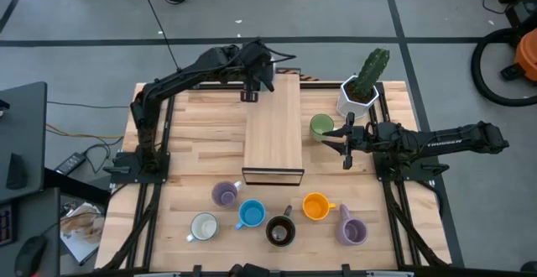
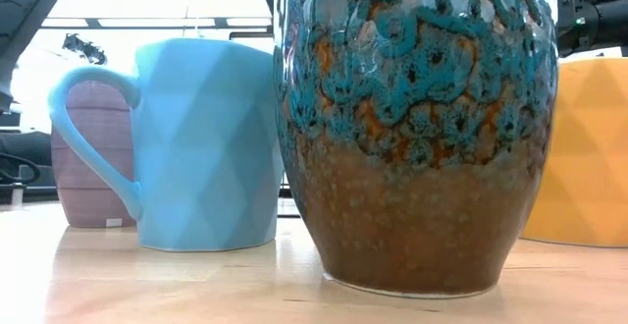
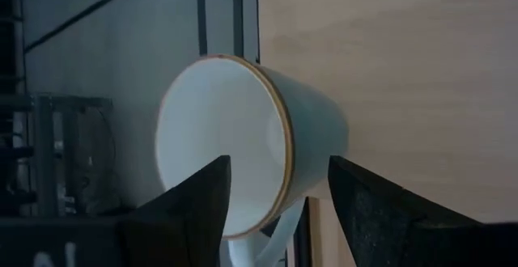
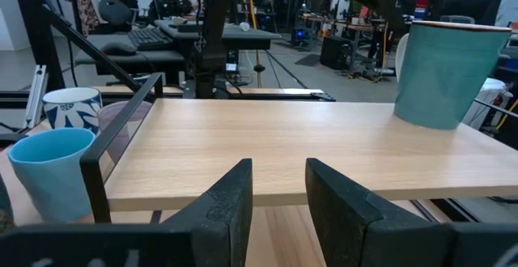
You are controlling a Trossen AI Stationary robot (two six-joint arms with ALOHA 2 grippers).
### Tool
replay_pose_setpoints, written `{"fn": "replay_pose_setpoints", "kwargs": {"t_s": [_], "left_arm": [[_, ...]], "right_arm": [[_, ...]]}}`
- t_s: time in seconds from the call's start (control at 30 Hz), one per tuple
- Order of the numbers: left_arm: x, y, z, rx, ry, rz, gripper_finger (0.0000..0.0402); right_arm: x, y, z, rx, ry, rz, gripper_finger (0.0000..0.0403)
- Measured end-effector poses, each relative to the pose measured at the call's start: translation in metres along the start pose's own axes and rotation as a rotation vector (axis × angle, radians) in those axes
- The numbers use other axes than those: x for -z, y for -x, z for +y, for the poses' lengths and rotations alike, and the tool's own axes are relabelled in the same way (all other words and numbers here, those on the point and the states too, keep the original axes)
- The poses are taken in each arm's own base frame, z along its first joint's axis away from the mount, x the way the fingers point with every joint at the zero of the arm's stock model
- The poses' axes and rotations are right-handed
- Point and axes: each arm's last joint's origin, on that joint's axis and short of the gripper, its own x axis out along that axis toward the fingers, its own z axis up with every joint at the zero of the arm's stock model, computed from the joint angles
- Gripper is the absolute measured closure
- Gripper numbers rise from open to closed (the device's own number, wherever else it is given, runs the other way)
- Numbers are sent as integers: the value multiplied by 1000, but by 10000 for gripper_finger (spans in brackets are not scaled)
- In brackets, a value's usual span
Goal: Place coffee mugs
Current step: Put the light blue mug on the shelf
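Observation:
A pale mug with a brown rim (image 3: pixel 243 137) stands upright on the far left corner of a light wooden shelf (image 1: pixel 273 134); the right wrist view shows this mug (image 4: pixel 443 73) too. My left gripper (image 3: pixel 279 162) is above it, pointing down and open. One finger (image 3: pixel 198 206) is over the hollow and the other (image 3: pixel 380 218) is outside the wall by the handle. My right gripper (image 4: pixel 279 166) is open a little and empty, level at the shelf's right side beside the green mug (image 1: pixel 321 126). Several mugs stand at the near edge: lavender (image 1: pixel 224 195), blue (image 1: pixel 250 214), white (image 1: pixel 204 226), dark brown (image 1: pixel 279 231), orange (image 1: pixel 315 206), lavender (image 1: pixel 352 231).
A white hexagonal pot with a cactus (image 1: pixel 359 92) stands at the far right, just behind the green mug. The shelf has a dark metal frame (image 4: pixel 97 178) and an open space under it. Bare table lies on both sides of the shelf.

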Motion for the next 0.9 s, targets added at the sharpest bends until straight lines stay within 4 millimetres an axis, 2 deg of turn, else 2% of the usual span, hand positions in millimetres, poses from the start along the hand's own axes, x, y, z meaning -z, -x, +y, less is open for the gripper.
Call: {"fn": "replay_pose_setpoints", "kwargs": {"t_s": [0.23,0.4,0.5,0.67,0.77,0.9], "left_arm": [[-4,48,-14,32,70,-84,186],[-4,84,-32,182,302,-146,186],[-3,99,-52,288,392,-86,186],[1,118,-95,405,445,143,186],[-10,128,-121,433,491,148,186],[-16,147,-150,462,466,138,186]], "right_arm": [[0,0,0,1,65,-3,281],[-5,0,-1,37,159,-49,281],[-9,1,-2,49,213,-82,281],[-21,1,-3,63,273,-129,281],[-29,-1,-4,59,298,-127,282],[-31,-2,-6,68,351,-122,284]]}}
